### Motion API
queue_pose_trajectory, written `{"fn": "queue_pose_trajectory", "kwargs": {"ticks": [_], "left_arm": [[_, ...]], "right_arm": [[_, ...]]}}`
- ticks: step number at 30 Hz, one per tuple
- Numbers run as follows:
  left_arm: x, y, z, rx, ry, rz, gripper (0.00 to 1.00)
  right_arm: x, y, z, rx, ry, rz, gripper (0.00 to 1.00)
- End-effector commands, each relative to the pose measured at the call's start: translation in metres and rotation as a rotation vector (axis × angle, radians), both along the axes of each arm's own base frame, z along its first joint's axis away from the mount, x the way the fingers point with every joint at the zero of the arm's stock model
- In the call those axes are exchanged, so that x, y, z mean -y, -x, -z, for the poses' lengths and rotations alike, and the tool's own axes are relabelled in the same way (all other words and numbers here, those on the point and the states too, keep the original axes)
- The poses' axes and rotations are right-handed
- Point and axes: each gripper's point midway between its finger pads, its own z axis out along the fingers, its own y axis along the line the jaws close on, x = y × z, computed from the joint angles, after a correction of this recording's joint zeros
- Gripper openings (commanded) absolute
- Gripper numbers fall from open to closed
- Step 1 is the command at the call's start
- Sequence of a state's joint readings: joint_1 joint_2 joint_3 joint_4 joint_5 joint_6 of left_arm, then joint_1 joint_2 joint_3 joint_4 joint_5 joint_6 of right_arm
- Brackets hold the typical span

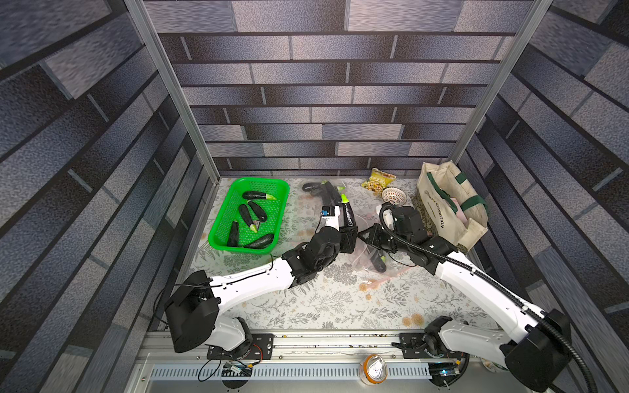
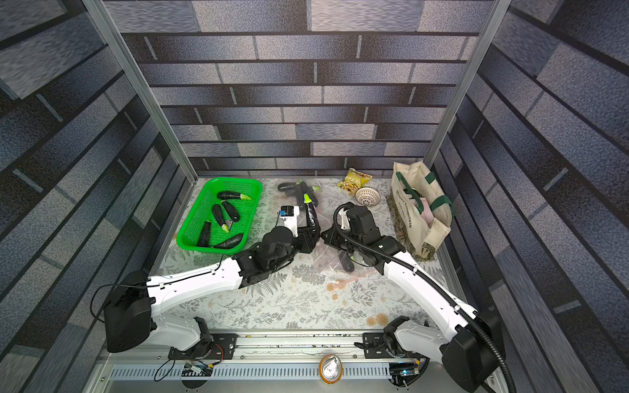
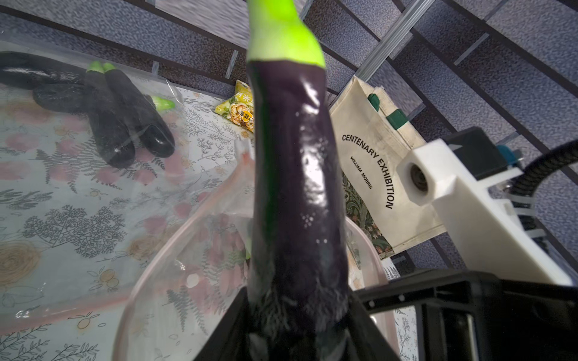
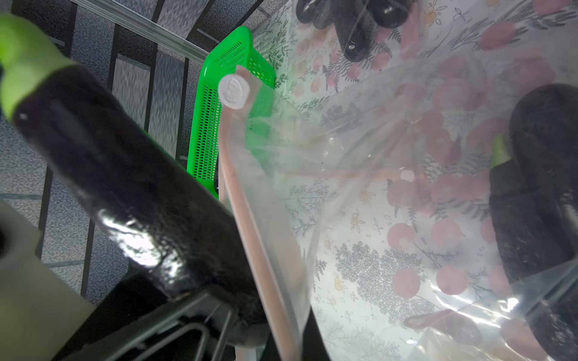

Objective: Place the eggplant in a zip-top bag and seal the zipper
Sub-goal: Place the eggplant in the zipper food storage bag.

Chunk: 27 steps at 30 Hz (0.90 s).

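Eggplant, stem up, is gripped by the left claw at eleven o'clock of the open zip-top bag, its rim pinched by the clenched right claw; insertion and sealing remain.

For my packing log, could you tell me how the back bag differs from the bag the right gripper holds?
The back bag lies flat on the table; the held bag is lifted by its rim in the right gripper, mouth open. The back bag holds several eggplants; the held bag shows fewer. Both are clear plastic with pink spots.
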<state>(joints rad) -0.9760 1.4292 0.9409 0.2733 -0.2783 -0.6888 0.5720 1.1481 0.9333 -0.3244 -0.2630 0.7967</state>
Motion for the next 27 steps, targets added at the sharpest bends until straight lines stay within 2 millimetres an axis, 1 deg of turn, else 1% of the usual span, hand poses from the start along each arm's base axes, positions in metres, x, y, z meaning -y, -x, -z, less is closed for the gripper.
{"fn": "queue_pose_trajectory", "kwargs": {"ticks": [1,7,9,10,13,17,19,20,23,27], "left_arm": [[-0.002,-0.002,0.000,0.008,-0.001,-0.030,0.48],[0.002,0.010,0.008,-0.034,-0.018,0.001,0.58],[-0.001,0.014,0.011,-0.051,-0.025,-0.003,0.64],[-0.003,0.015,0.010,-0.056,-0.024,-0.008,0.65],[-0.017,0.015,0.005,-0.060,-0.034,-0.048,0.66],[-0.045,0.008,-0.004,-0.106,-0.056,-0.109,0.68],[-0.067,0.000,-0.009,-0.145,-0.072,-0.150,0.67],[-0.080,-0.002,-0.006,-0.176,-0.102,-0.172,0.68],[-0.128,-0.018,-0.002,-0.275,-0.170,-0.248,0.67],[-0.208,-0.038,0.013,-0.413,-0.238,-0.383,0.67]], "right_arm": [[0.002,-0.001,-0.007,0.024,-0.007,0.021,0.00],[0.004,-0.004,-0.006,0.033,0.006,0.036,0.00],[0.005,-0.005,-0.006,0.034,0.009,0.040,0.00],[0.005,-0.005,-0.006,0.037,0.011,0.040,0.00],[0.006,-0.004,-0.004,0.034,0.020,0.039,0.00],[0.007,-0.003,-0.001,0.033,0.034,0.033,0.00],[0.007,-0.003,-0.002,0.037,0.040,0.028,0.00],[0.007,-0.002,-0.002,0.038,0.042,0.026,0.00],[0.009,-0.002,-0.002,0.043,0.051,0.024,0.00],[0.010,0.000,-0.001,0.045,0.064,0.017,0.00]]}}
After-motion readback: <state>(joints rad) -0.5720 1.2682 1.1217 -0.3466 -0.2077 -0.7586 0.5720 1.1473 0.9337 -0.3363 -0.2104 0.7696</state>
